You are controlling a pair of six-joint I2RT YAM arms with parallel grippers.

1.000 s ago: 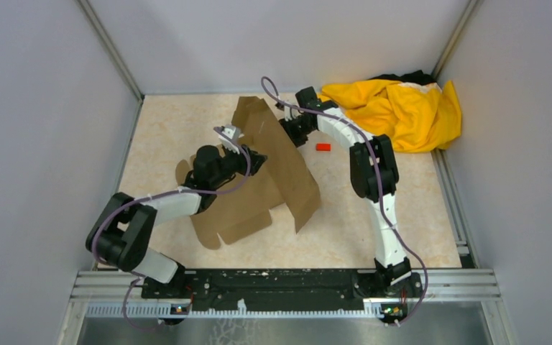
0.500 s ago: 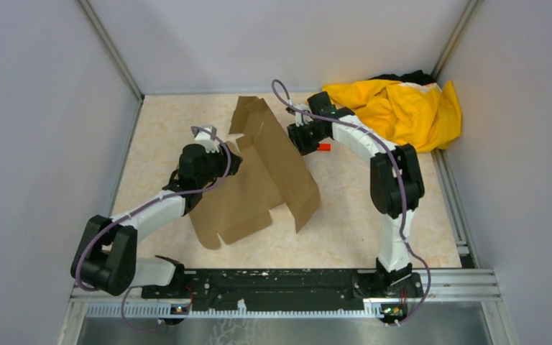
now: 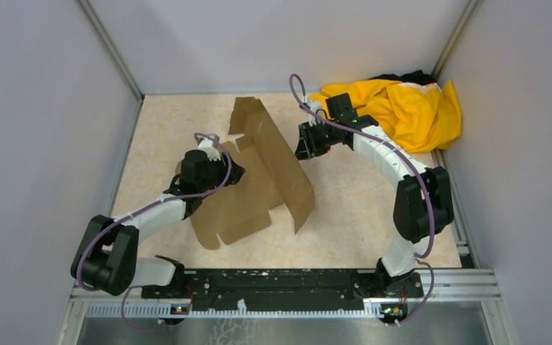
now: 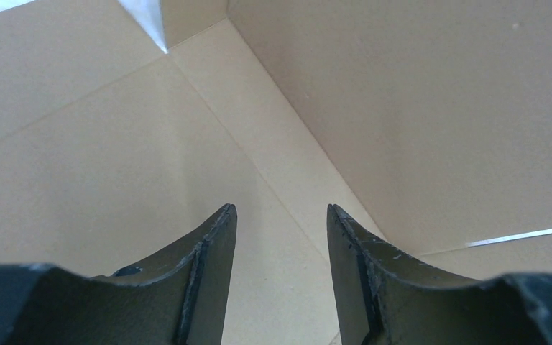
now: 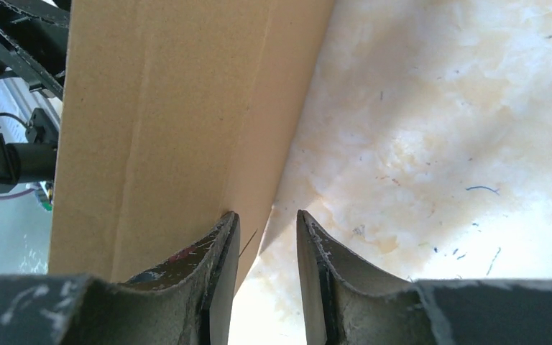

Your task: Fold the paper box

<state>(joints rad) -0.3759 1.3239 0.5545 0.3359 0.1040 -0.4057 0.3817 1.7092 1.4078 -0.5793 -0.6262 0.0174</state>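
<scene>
**Flanking the raised panel**

Left gripper (image 4: 280, 210): half parted, holding nothing, low over the flat base of the paper box (image 3: 259, 180), upright panel just ahead-right. Right gripper (image 5: 266, 215): narrowly parted, empty, panel edge just ahead-left, apparently not touching. Fold line diagonal between both claws; left nearer. Bare table (image 5: 438, 144) ahead-right; yellow cloth (image 3: 402, 108) behind.

One paper box (image 3: 241, 205), one garment (image 3: 402, 108)

Right gripper (image 3: 306, 149) shifted right, off paper box (image 3: 273, 162) panel — left gripper (image 3: 234, 172) drawn back left.
</scene>
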